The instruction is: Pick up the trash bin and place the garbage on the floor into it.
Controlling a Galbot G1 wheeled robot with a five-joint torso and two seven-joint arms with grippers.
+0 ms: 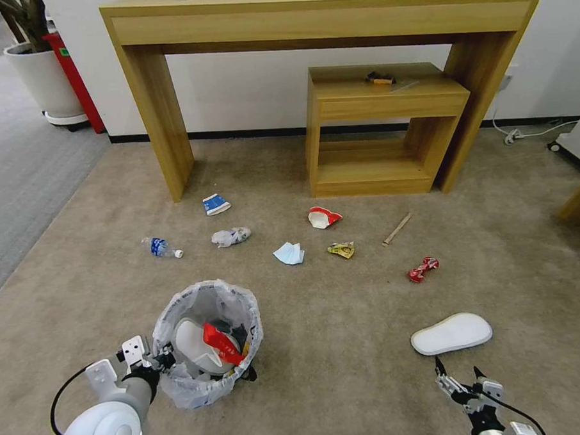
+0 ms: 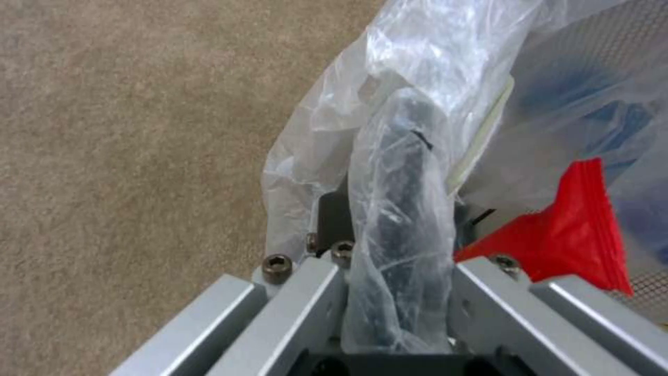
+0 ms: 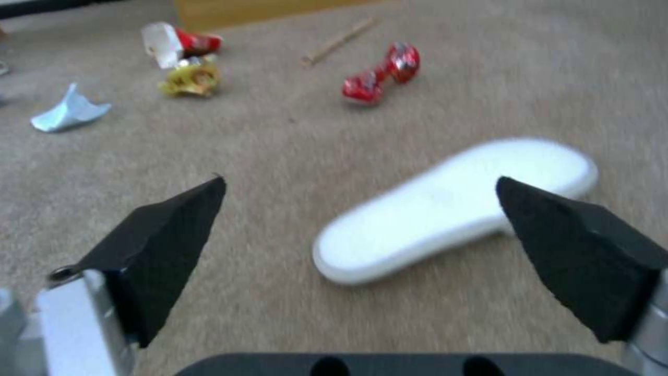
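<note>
The trash bin (image 1: pixel 182 387) with its crinkled bag is at lower left, holding a white slipper (image 1: pixel 192 343) and a red wrapper (image 1: pixel 220 343). My left gripper (image 1: pixel 163 361) is shut on the bin's bagged rim (image 2: pixel 400 209). My right gripper (image 1: pixel 460 371) is open, low over the floor (image 1: pixel 334 344), just short of a second white slipper (image 1: pixel 451 333) (image 3: pixel 452 203). Further garbage lies beyond: a crushed red can (image 1: pixel 423 269) (image 3: pixel 381 73), wooden stick (image 1: pixel 397 229), red-white cup (image 1: pixel 323 217), blue mask (image 1: pixel 289 253), yellow wrapper (image 1: pixel 341 249), a plastic bottle, a crumpled plastic bag and a blue-white carton (image 1: pixel 216 204).
A tall wooden desk (image 1: pixel 320 17) and a low wooden shelf unit (image 1: pixel 382 130) stand against the far wall. A white plant pot (image 1: pixel 43 77) is at the far left on grey ribbed carpet (image 1: pixel 19 171). A white cable (image 1: pixel 530 132) lies at the far right.
</note>
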